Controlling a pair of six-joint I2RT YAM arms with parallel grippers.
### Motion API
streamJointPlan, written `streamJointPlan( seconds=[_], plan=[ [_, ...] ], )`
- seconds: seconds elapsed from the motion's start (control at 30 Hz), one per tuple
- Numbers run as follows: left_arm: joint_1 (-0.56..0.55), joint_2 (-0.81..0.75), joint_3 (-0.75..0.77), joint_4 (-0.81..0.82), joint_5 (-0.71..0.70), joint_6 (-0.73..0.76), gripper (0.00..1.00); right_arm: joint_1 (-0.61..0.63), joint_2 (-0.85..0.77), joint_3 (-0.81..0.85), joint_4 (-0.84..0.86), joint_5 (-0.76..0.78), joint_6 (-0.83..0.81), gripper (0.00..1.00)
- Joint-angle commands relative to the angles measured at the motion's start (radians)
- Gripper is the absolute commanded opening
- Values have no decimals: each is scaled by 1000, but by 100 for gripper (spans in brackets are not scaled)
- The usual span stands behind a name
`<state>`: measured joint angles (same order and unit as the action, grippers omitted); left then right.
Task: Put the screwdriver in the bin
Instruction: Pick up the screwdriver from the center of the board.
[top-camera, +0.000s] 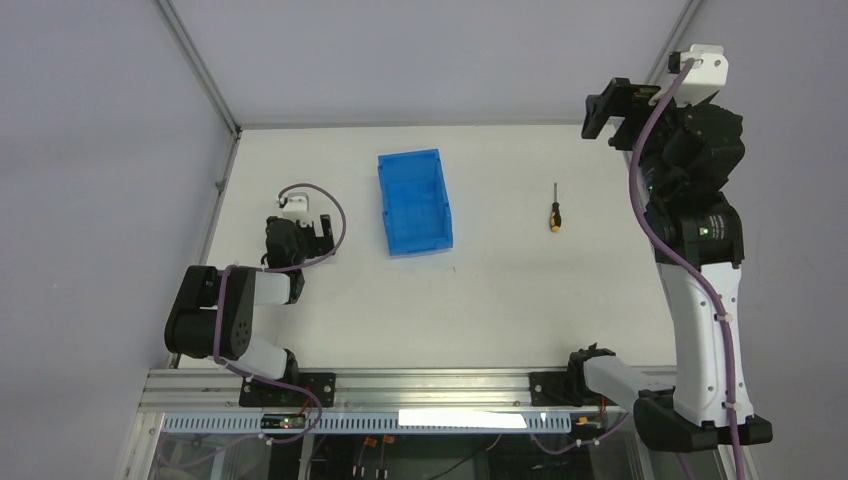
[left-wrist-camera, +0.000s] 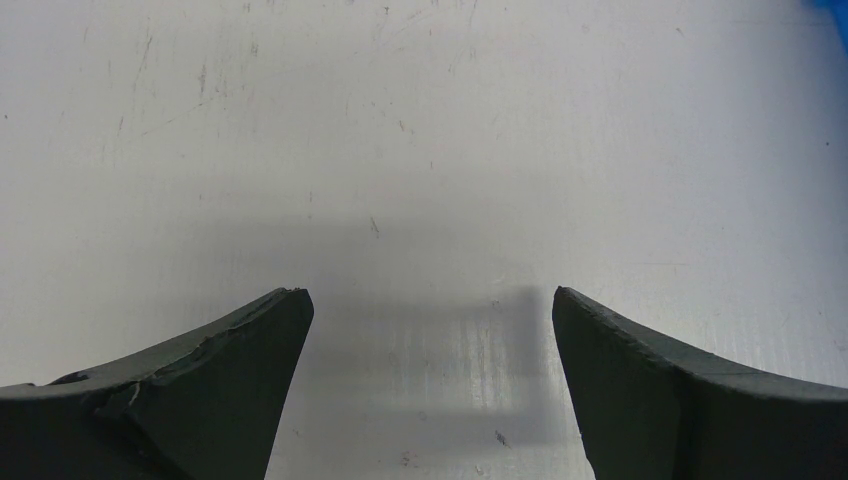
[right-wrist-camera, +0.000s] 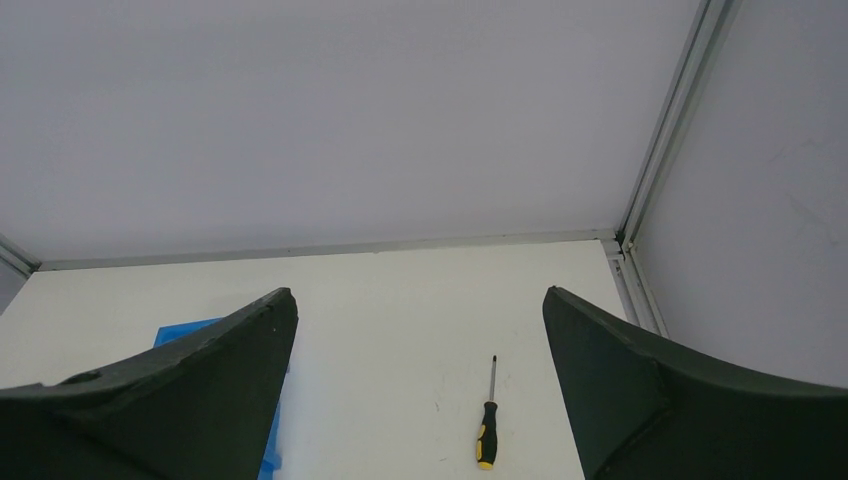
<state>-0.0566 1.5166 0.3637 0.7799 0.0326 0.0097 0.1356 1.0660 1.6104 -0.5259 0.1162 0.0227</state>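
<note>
Plainly, the screwdriver (top-camera: 553, 215) lies flat on the white table (top-camera: 500, 310) toward its far right corner, with the shaft pointing at the far edge and the black-and-yellow handle nearer the arms. The blue bin (top-camera: 414, 202) (translucent, open-topped) stands well apart from it, left of the table's middle. The right gripper (right-wrist-camera: 419, 292) hangs high by the far right corner, its jaws spread wide and holding nothing. The left gripper (left-wrist-camera: 428, 295) sits low near the left edge, its fingers apart over bare tabletop.
</note>
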Motion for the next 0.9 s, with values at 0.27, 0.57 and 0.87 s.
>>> streamJointPlan(
  seconds=[0.27,0.57,0.87],
  plan=[
    [13,-9,18,28,0,-8,100,-3,49,97,-86,24,-35,97],
    [13,-9,18,27,1,-7,100,-14,193,139,-128,49,-60,97],
    [13,-10,18,27,0,-8,100,-87,362,135,-119,-40,-11,97]
  ],
)
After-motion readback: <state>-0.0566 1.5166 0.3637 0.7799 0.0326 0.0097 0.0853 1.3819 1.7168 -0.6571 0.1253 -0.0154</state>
